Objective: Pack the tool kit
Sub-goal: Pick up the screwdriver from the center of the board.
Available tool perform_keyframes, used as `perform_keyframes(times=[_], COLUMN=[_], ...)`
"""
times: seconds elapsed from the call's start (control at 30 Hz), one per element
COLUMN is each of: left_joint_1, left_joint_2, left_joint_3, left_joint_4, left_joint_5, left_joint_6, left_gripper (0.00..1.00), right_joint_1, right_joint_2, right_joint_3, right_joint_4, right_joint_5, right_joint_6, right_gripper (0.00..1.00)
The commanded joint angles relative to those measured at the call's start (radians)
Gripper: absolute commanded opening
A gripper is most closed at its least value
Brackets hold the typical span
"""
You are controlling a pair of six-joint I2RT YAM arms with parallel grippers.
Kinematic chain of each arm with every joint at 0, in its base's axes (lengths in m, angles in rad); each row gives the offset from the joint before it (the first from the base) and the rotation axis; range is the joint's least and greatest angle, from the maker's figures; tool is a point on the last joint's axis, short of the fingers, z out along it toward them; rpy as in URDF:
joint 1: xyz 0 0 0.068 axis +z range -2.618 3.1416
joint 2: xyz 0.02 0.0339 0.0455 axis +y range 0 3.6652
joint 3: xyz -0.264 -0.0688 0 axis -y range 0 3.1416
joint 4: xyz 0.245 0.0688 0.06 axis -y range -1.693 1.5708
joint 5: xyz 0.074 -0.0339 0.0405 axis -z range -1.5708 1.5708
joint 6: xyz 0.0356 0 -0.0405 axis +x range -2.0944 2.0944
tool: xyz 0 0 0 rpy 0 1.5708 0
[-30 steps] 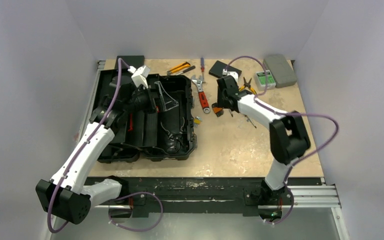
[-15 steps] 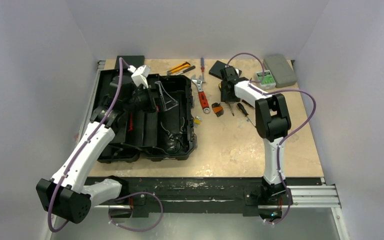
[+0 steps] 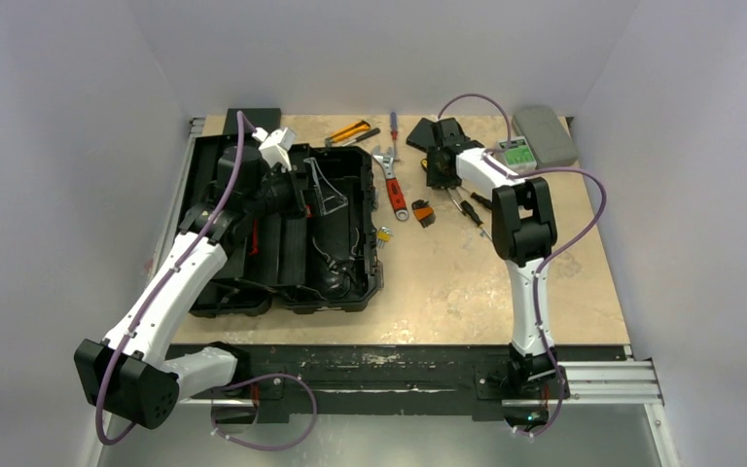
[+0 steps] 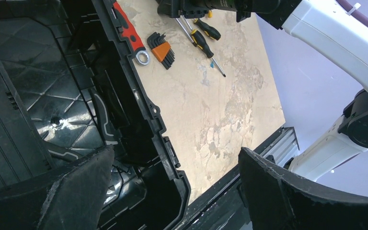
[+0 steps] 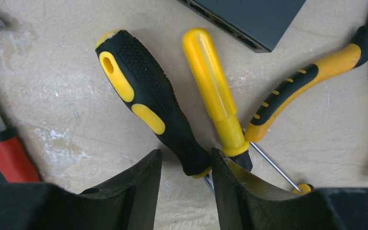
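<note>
Beige stone-look table (image 3: 447,282) carries the whole job. On its left half sits the toolbox (image 3: 350,165), black plastic, lying open with both halves up; a pair of dark-handled pliers can be made out inside, though the black interior hides much.

Left gripper (image 4: 175,191) hangs over the open box, fingers spread wide and empty.

Right gripper (image 5: 186,165) is at the far centre of the table, low over the loose tools. Its fingers stand partly apart astride the neck of the black-and-yellow screwdriver (image 5: 148,100). One pad looks to touch the handle end while a gap shows on the other side, so I judge it not yet gripped.

Just beside that driver lie a yellow screwdriver (image 5: 213,91) and pliers (image 5: 306,81), which touch each other. A red-handled wrench (image 3: 396,195) and hex keys (image 3: 422,212) lie nearer the box.

Step in hand, by my reading: picking the first screwdriver. Packing is barely begun.

Next move calls for closing squarely on the neck without catching the yellow driver's shaft close by, then a straight lift and a carry left to the box.
</note>
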Motion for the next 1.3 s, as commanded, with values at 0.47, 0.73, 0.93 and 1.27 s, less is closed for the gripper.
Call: perform_keyframes(times=[0.47,0.73,0.93,1.27], left_joint_1=[-0.007,-0.035,-0.095,-0.216], left_joint_2=[-0.028,0.011,0.084,0.173], left_joint_3=[0.011,-0.041,-0.070,-0.039], left_joint_4=[0.071,0.233,0.410,0.549], left_joint_5=[0.055,0.132,0.169,0.128], left_joint_6=[-0.025,-0.133,-0.254,-0.310], left_gripper=[0.98,0.98,0.98,0.97], right_joint_1=[0.006,0.007,0.010,0.020], right_joint_2=[-0.229,-0.551,-0.792,-1.172], right_joint_3=[-0.236,-0.559,-0.804,-1.083], right_joint_4=[0.038,0.154,0.314,0.574], right_joint_5=[-0.179,-0.317,-0.527,-0.778], right_joint_6=[0.011,0.088,0.152,0.353], right_gripper=[0.00,0.00,0.00,0.00])
